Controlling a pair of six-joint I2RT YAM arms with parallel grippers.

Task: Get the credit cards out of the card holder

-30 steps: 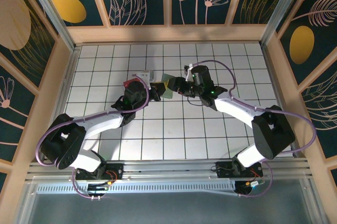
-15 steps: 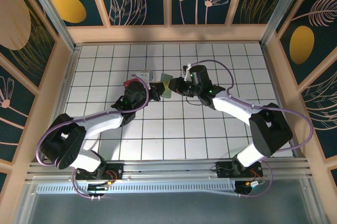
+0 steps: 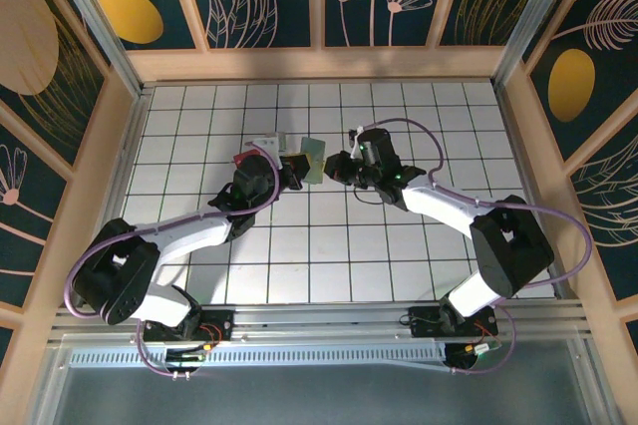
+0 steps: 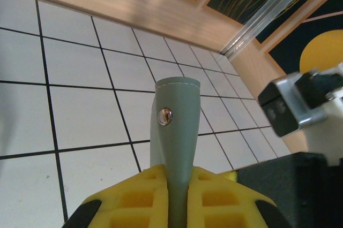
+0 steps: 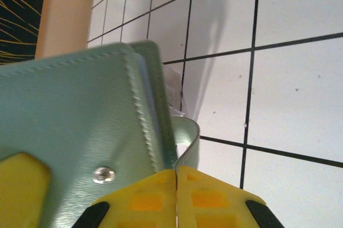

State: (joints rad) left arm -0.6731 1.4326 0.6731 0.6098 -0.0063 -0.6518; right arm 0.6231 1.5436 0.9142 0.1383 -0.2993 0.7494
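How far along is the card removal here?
Done: holder held off the table, left tool clamped on its body. In hand: right tool shut on the holder's edge. Remaining: drawing out the cards; none visibly out yet.

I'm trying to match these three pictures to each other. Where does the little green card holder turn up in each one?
Top external: the card holder is just above centre, a small pale green patch.
Left wrist: bottom centre, it is seen edge-on as a narrow flap rising upward.
Right wrist: left half, it is a large stitched panel.
Shared landmark: the white table with black grid lines.
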